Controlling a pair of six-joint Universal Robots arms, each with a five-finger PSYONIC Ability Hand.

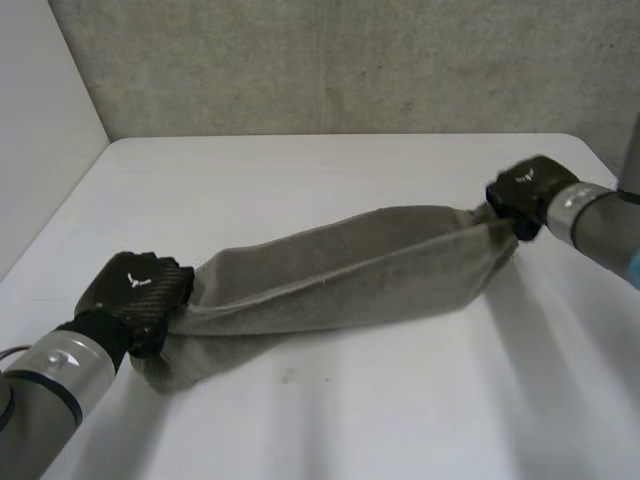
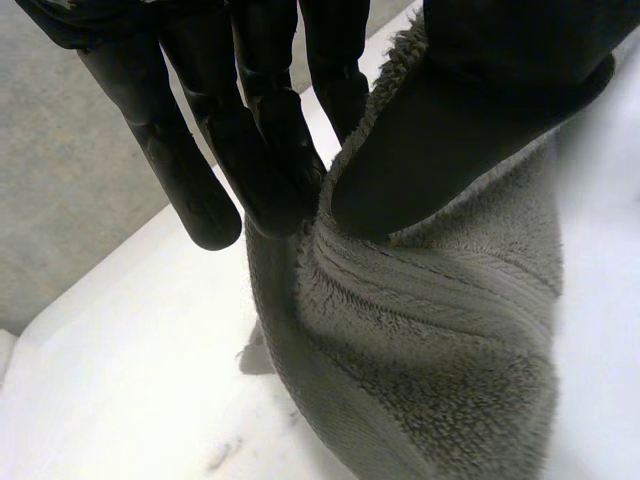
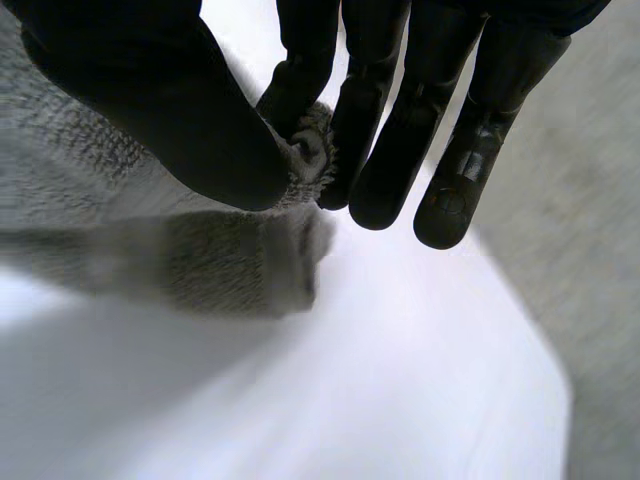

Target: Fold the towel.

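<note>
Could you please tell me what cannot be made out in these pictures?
- Head view: the left hand and right hand hide their own fingers beneath their backs.
- Head view: the towel hides its layering in its own folds.
- Left wrist view: the towel's far end, cut off by the edge.
- Right wrist view: most of the towel, behind the thumb.

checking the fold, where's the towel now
In the head view the grey towel stretches across the white table, pinched at one end by the left robot hand and at the other by the right robot hand.
</note>
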